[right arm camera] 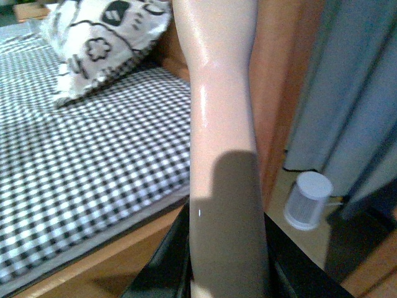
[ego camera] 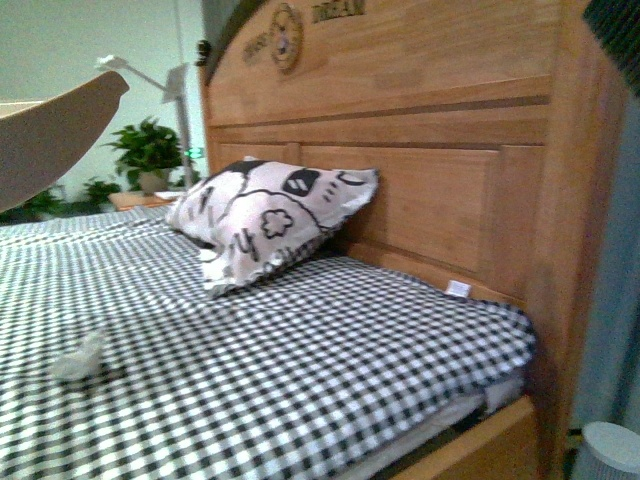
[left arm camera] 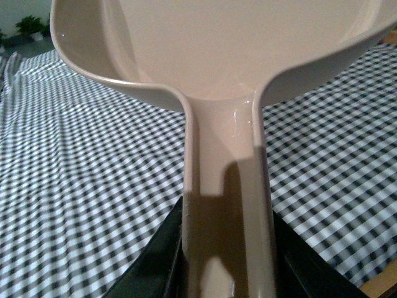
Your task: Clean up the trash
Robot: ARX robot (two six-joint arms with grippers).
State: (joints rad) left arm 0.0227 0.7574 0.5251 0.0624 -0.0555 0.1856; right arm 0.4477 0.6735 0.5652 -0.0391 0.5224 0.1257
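Trash [ego camera: 80,357] is a small crumpled white wad lying on the checked sheet [ego camera: 350,340], well apart from the pillow [ego camera: 270,215] and the headboard [ego camera: 420,100], towards the bed's near side edge.

Your left gripper [left arm camera: 226,273] is clamped around the handle of the beige dustpan [left arm camera: 248,49], with a dark jaw on each side and the pan held above the sheet. Your right gripper [right arm camera: 226,267] is closed the same way on a beige handle [right arm camera: 220,93]. Its working end is partly in view at the overhead picture's top right, where dark bristles show that it is a brush. That arm hangs over the bed's side edge, with a white cylinder [right arm camera: 308,198] on the floor beyond it.

Neither tool looks close to the wad, so I judge the sweep not yet begun. Watch these risks:

- The wad looks light, so a brisk stroke could flick it past the pan and off the near edge.
- The sheet is soft, so a pan lip pressed down hard may ruck the cloth and let the wad slide under it.
- Bringing the right arm across could clip the bed's wooden side rail or brush the pillow.
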